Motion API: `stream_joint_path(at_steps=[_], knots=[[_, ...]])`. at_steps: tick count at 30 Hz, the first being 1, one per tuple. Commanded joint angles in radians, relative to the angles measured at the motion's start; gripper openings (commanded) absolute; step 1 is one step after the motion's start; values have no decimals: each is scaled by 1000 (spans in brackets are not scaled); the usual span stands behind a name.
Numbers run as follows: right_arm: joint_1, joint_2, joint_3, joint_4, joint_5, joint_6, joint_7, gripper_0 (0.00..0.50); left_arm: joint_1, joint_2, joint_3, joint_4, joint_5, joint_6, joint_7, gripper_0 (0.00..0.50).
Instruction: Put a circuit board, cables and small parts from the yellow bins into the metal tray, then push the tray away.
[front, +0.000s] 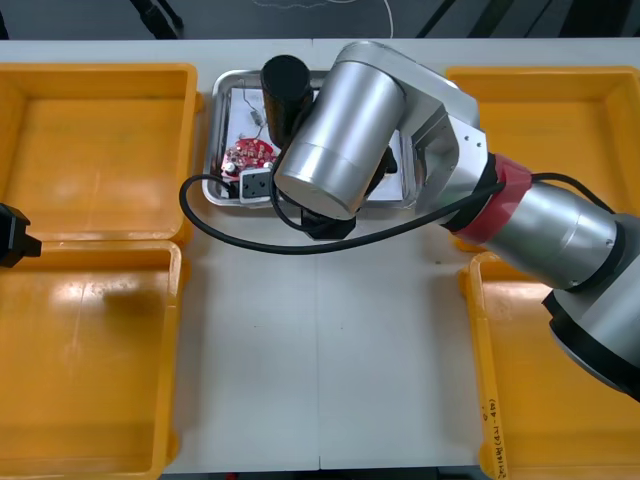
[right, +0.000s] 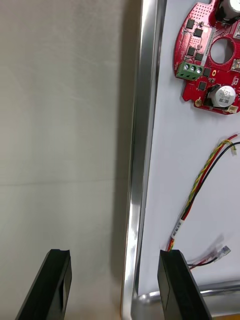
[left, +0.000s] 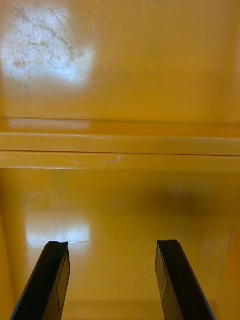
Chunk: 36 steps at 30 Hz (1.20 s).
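Furthest left, the left gripper (left: 111, 246) hangs, fingers spread, over the adjoining rims of two yellow bins (front: 100, 150). On the light table (front: 320, 350), the right gripper (right: 115, 252), fingers apart, straddles the rim of the metal tray (front: 222, 95), its arm stretched across from the right. Inside the tray lie the circuit board (right: 207, 60) and a red and yellow cable (right: 200, 185).

Bench (front: 380, 340): light, matt top; one fine seam (front: 318, 400) runs near to far down its middle. Dark floor (front: 80, 15) beyond the far edge.
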Motion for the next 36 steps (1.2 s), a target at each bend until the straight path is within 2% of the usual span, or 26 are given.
stream_joint_path(at_steps=[1,10,15,24,28,36], knots=[[-17,-75,-38,-116,-31,53,-100,500,16,46,30,-33,7,6,-105,500],[104,-163,-164,-300,-32,202,-264,500,16,46,30,-33,7,6,-105,500],[176,-200,-295,-369,-69,276,-302,500,16,46,30,-33,7,6,-105,500],[369,-230,-591,-472,-120,276,-345,500,16,46,30,-33,7,6,-105,500],[461,-246,-683,-520,-137,276,-434,500,16,46,30,-33,7,6,-105,500],[536,-256,-729,-573,-120,276,-640,500,16,46,30,-33,7,6,-105,500]])
